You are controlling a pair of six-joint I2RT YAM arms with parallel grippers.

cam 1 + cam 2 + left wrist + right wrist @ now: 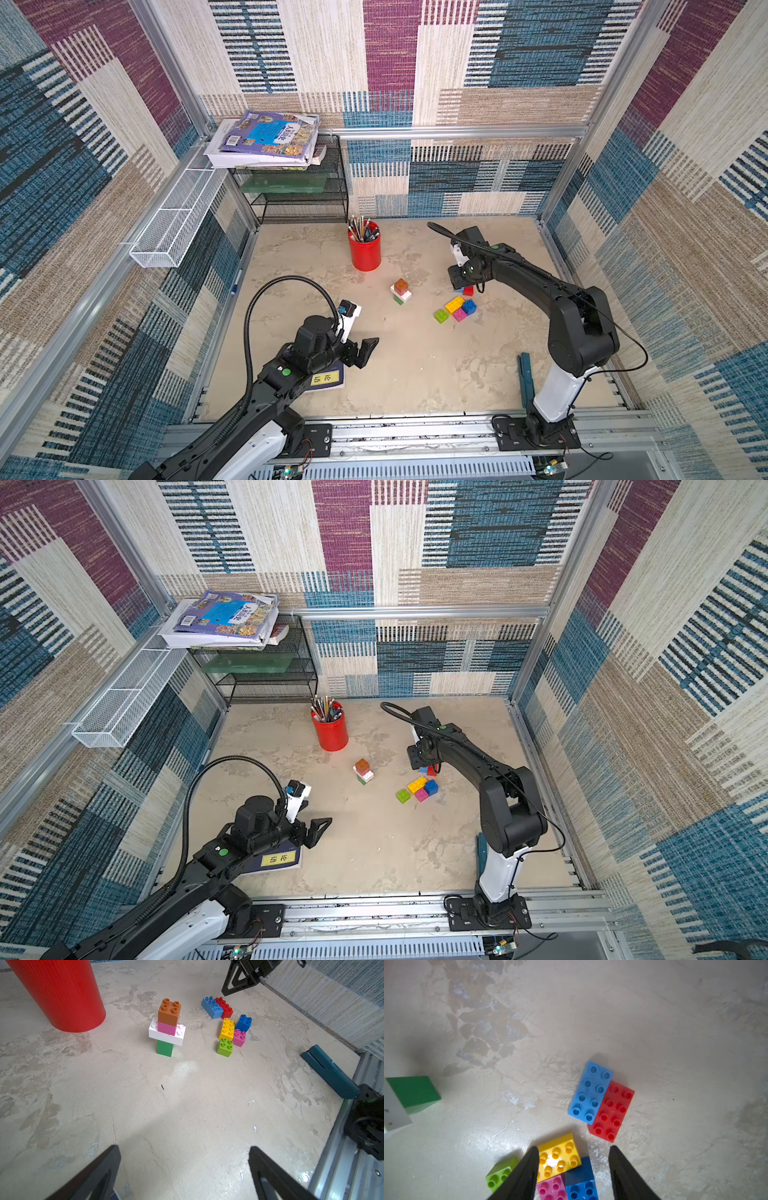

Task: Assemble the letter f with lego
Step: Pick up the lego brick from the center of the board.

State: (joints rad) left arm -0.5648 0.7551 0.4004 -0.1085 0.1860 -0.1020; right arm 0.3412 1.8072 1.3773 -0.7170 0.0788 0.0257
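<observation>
A lego stack stands mid-table: green at the bottom, then a white oblong, pink, and brown on top. To its right lie loose bricks: light blue and red oblongs side by side, with yellow, dark blue, pink and lime in a cluster. My right gripper hovers open above these loose bricks, holding nothing. My left gripper hangs wide open over bare table, well in front of the stack, also visible in a top view.
A red cup of pencils stands behind the stack. A black mesh shelf with books fills the back left corner. A dark blue book lies under my left arm. A teal stapler lies by my right arm's base.
</observation>
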